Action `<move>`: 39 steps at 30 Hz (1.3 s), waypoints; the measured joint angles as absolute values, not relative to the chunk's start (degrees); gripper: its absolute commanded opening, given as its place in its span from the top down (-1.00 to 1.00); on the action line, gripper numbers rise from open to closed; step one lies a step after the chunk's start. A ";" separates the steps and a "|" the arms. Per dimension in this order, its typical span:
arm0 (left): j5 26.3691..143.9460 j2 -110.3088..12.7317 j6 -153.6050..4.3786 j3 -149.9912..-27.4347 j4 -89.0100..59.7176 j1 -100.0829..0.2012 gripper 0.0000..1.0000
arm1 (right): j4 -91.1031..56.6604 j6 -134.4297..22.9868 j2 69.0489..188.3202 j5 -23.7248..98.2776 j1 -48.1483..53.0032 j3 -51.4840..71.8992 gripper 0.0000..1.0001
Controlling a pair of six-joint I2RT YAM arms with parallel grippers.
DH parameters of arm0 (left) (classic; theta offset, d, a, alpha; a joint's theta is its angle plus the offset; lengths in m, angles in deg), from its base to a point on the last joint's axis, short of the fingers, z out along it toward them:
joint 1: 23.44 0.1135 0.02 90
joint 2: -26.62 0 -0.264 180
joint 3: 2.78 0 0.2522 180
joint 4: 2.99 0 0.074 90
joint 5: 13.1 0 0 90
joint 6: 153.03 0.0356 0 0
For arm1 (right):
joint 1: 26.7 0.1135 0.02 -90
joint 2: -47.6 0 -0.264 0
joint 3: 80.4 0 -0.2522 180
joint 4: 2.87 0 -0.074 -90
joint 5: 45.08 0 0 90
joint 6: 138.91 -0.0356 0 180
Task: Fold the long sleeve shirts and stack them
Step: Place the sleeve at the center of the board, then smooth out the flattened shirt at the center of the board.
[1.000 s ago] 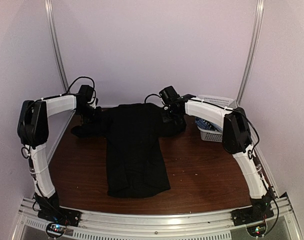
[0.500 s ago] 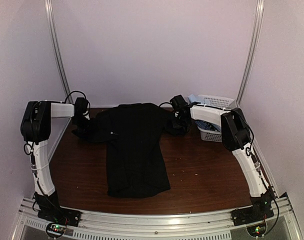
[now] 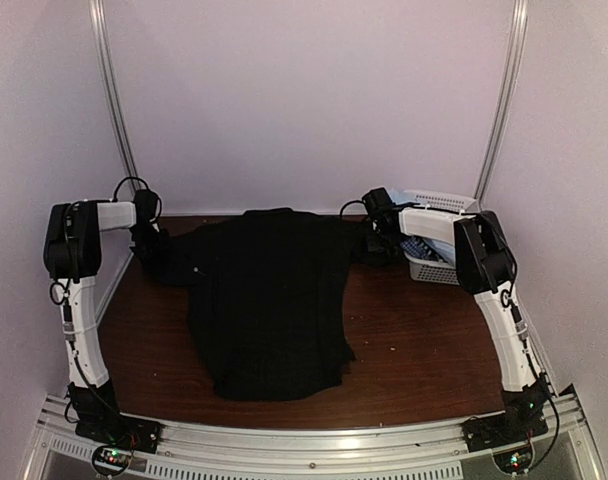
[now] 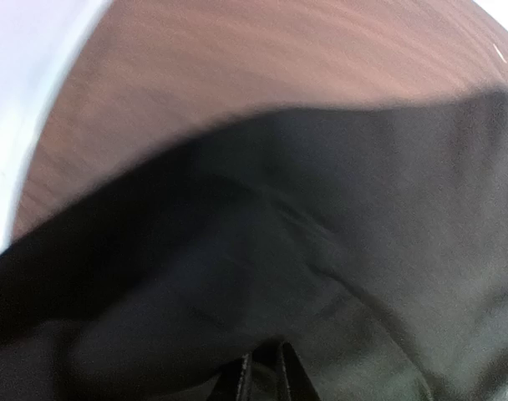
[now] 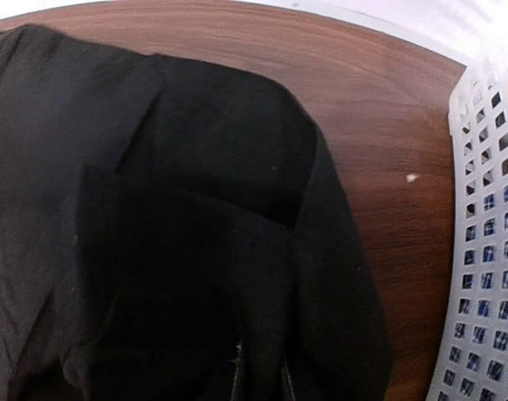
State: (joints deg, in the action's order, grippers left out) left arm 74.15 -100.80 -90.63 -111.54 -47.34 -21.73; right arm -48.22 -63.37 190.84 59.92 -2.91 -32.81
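The plain black long-sleeved cloth shirt (image 3: 269, 300) is shown spread on the dark wooden bench (image 3: 424, 350), body running far to near, with its sleeves pinched outboard in the closed left claw (image 3: 146, 240) and right claw (image 3: 376, 243).

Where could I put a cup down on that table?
Widest bare patch of the brown wooden table: right of the plain black cloth shirt, nearer than the white plastic lattice basket. A narrower strip lies left of the shirt. The far edge is crowded: the left gripper and right gripper clamp the shirt there.
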 measured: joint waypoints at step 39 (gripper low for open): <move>83.07 -83.68 -93.80 -85.93 -40.56 -42.23 0.21 | -43.43 -67.82 165.93 49.41 19.36 -0.09 0.30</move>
State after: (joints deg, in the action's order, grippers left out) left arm 83.07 -83.68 -93.80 -85.93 -40.56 -42.23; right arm -43.43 -67.82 165.93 49.41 19.36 -0.09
